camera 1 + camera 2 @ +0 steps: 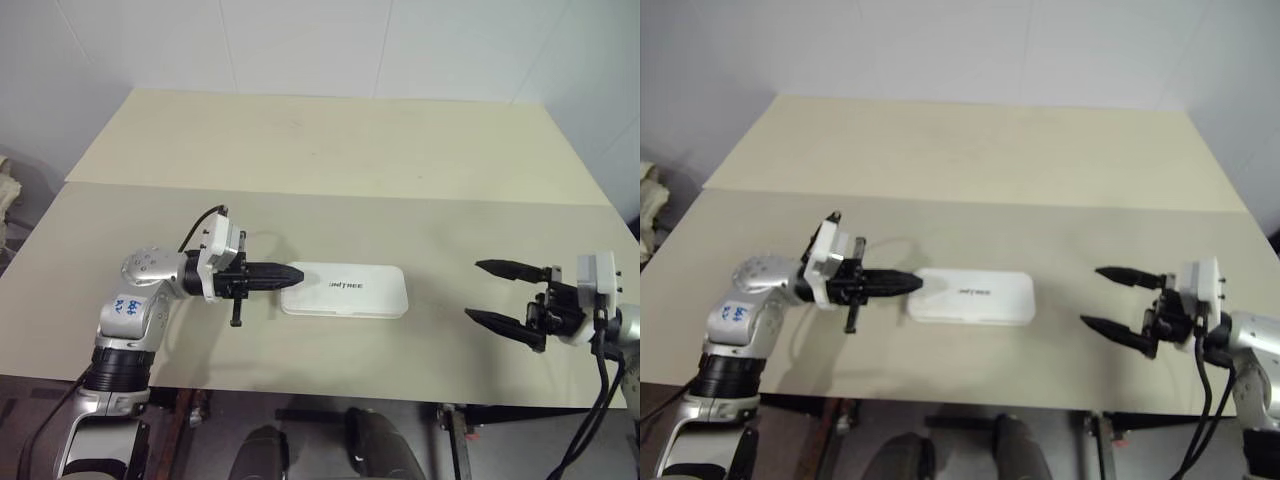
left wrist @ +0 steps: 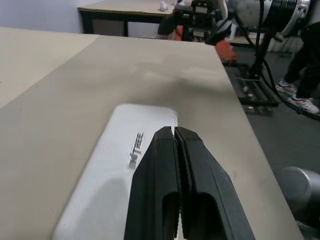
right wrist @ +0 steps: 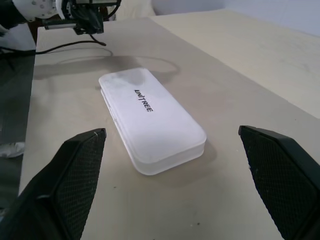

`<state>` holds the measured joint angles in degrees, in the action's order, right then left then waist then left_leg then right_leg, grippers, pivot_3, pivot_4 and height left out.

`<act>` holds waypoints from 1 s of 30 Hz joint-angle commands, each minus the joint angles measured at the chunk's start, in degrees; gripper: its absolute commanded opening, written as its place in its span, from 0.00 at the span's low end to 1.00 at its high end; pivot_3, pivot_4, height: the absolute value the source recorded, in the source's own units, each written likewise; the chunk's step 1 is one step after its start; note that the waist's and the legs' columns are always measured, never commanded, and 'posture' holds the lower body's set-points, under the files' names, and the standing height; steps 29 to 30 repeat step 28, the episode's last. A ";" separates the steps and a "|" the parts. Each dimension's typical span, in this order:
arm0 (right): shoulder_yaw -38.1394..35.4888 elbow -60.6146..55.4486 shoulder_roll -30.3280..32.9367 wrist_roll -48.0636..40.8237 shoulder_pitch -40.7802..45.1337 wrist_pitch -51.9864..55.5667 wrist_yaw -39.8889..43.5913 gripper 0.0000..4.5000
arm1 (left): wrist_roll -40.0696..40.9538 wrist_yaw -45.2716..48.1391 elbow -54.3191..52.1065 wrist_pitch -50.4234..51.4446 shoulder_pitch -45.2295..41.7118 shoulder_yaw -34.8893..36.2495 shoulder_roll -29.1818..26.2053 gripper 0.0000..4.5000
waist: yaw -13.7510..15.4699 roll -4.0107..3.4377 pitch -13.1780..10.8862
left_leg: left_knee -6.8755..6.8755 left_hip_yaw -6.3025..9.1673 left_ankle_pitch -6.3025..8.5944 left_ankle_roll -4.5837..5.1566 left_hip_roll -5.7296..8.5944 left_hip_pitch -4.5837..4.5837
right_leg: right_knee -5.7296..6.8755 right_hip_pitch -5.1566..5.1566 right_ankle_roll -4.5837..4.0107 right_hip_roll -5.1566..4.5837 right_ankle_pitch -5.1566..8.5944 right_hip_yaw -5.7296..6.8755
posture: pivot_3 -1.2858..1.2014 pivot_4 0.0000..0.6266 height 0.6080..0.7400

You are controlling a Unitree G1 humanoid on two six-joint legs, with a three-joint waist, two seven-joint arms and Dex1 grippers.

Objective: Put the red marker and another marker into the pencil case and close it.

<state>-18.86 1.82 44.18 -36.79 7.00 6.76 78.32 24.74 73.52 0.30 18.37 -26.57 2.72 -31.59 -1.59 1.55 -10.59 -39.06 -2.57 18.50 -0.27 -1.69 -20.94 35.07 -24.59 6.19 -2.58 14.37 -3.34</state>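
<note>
The pencil case lies closed and flat on the worktop, near the front edge, about the middle. The left gripper is at the case's left end, its jaws almost together, holding nothing. The right gripper is well apart toward the right edge, jaws wide and empty

Pale beige worktop, a seam running across it side to side. White wall behind. Second table with dark legs stands beyond. A person's legs and sneakers on the grey floor.
</note>
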 commanded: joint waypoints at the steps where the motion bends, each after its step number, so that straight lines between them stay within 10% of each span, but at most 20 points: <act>1: 1.16 1.64 0.73 0.56 2.54 -0.17 1.61 1.00 | 3.36 -0.96 -1.58 3.13 0.44 2.96 -2.55 0.29 | 0.04 0.00 0.00 | 0.00 0.02 0.00 0.00 -0.01 0.00 | 0.00 0.01 0.00 0.03 0.00 0.02 | 0.52 0.24 1.00; 11: 3.25 2.70 0.10 1.08 5.25 0.45 1.61 1.00 | 5.31 -3.36 1.19 6.34 0.21 5.66 -6.28 0.99 | 0.03 -0.01 -0.01 | 0.02 0.05 0.03 -0.02 -0.03 -0.10 | -0.14 -0.03 0.00 0.01 0.00 0.09 | 0.52 0.24 1.00; 30: 2.65 -2.22 -2.87 0.40 1.54 1.41 -1.63 1.00 | 4.92 2.09 1.53 -4.70 5.42 10.47 -12.58 0.99 | -0.08 -0.02 -0.01 | 0.09 0.00 0.06 -0.07 -0.09 -0.06 | -0.12 -0.07 -0.06 -0.09 0.03 0.09 | 0.52 0.24 1.00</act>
